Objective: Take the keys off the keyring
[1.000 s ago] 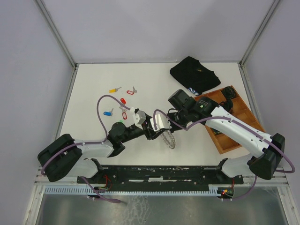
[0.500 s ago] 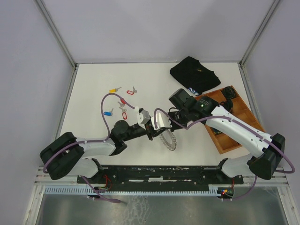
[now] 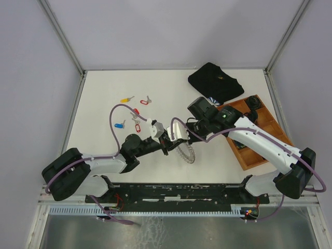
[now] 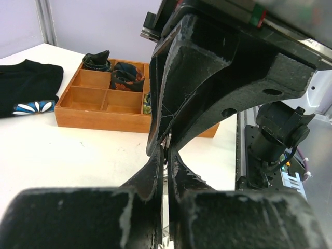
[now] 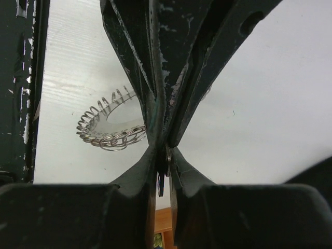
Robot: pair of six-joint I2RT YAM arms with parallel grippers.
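Above the middle of the table my left gripper [image 3: 167, 140] and right gripper [image 3: 175, 136] meet tip to tip. The left gripper [image 4: 167, 151] is shut on a thin dark-headed key [image 5: 161, 179]. That key also lies between the fingers of the right gripper [image 5: 164, 155], which stand slightly parted around it. The keyring [image 3: 187, 153], a silvery ring fringed with small loops, sits tilted just below the pinch. In the right wrist view the keyring [image 5: 104, 136] runs up to the left gripper's finger. How key and ring are joined is hidden.
Loose keys lie at the back left: yellow [image 3: 126, 98], red [image 3: 144, 101], red [image 3: 136, 111], blue [image 3: 120, 124], red [image 3: 137, 127]. A wooden compartment tray [image 3: 241, 155] stands at the right under my right arm. A black cloth [image 3: 215, 82] lies behind it.
My left gripper has moved in and closed on the key at the right gripper's tips. The right gripper's fingers have parted a little. The keyring has barely shifted.
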